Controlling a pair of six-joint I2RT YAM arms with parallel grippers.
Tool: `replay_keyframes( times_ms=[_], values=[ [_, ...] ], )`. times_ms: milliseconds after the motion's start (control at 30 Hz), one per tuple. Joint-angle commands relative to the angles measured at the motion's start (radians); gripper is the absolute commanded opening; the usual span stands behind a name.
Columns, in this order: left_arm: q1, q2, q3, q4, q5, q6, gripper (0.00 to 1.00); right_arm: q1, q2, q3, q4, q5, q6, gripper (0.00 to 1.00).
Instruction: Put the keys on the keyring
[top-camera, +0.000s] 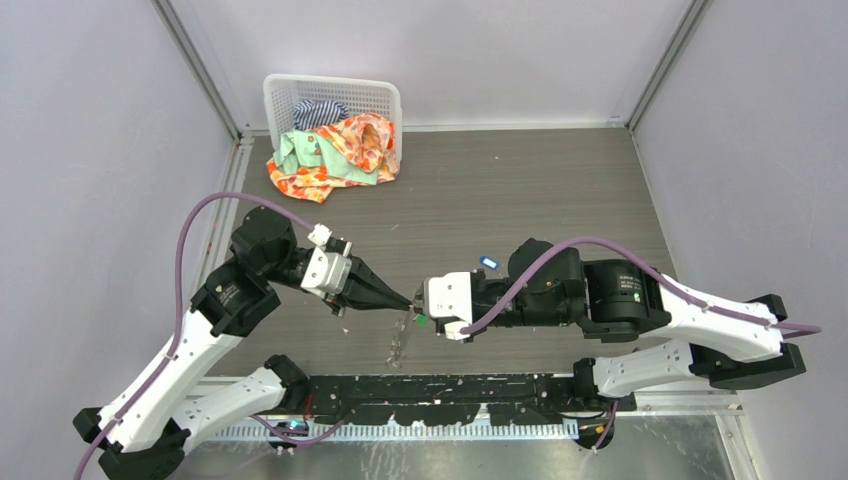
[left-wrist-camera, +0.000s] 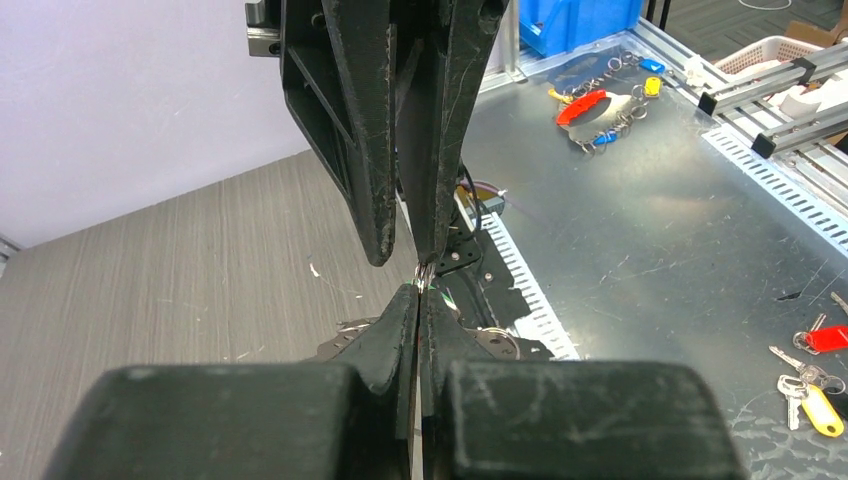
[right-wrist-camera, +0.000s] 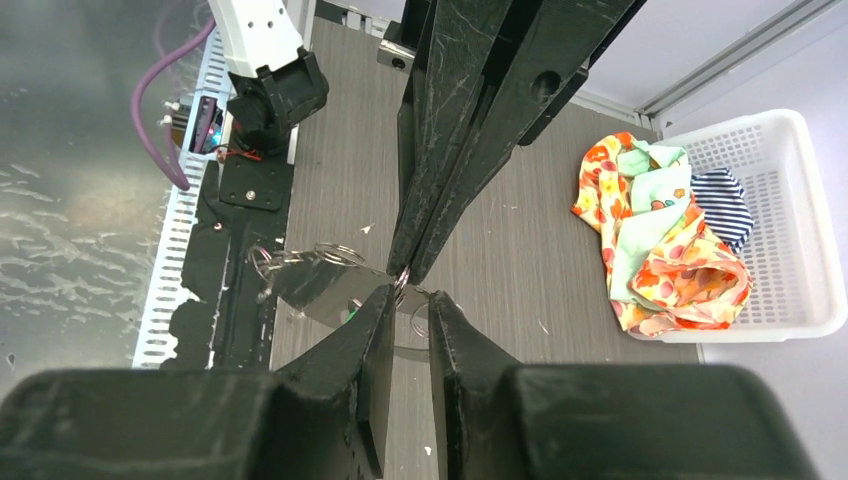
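Note:
My left gripper (top-camera: 408, 303) (left-wrist-camera: 420, 292) is shut on the thin silvery wire of the keyring (right-wrist-camera: 335, 250), pinching it at its fingertips. The ring's loops hang to one side below the grip. My right gripper (top-camera: 418, 310) (right-wrist-camera: 410, 296) meets it tip to tip, its jaws a narrow gap apart around a small loop of the wire, with no grip showing. The green-headed key (top-camera: 421, 321) (right-wrist-camera: 352, 312) sits just beside the right gripper's fingers. The blue-headed key (top-camera: 489, 262) lies on the table behind the right wrist.
A white basket (top-camera: 330, 100) (right-wrist-camera: 790, 250) spilling colourful cloth stands at the back left. The black base rail (top-camera: 440, 400) runs along the near edge. Spare key bundles (left-wrist-camera: 600, 100) lie on the metal bench beyond the table.

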Motion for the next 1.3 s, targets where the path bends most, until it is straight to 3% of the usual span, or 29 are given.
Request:
replay_keyframes(
  times_ms=[0, 567, 667, 800, 933, 1167, 1267],
  values=[
    [0.003, -0.015, 0.024, 0.036, -0.006, 0.006, 0.0, -0.002, -0.025, -0.001, 0.021, -0.017, 0.033, 0.24],
    [0.003, -0.02, 0.016, 0.043, -0.019, 0.01, 0.0, -0.006, -0.042, -0.053, 0.067, -0.003, 0.065, 0.24],
    [0.003, -0.019, 0.014, 0.046, -0.02, 0.011, 0.0, -0.007, -0.043, -0.062, 0.093, -0.002, 0.074, 0.19],
    [0.003, -0.019, 0.013, 0.04, -0.022, 0.016, 0.0, -0.012, -0.048, -0.08, 0.129, 0.035, 0.085, 0.01],
    [0.003, -0.027, 0.004, 0.009, -0.028, 0.043, 0.0, -0.021, -0.066, -0.089, 0.145, 0.053, 0.098, 0.01],
    [0.003, -0.04, -0.015, -0.059, -0.111, 0.158, 0.0, -0.024, 0.006, 0.051, -0.019, 0.103, 0.123, 0.01],
    [0.003, -0.037, -0.005, -0.088, -0.17, 0.196, 0.23, -0.024, 0.061, 0.128, -0.11, 0.135, 0.15, 0.01]
  ],
)
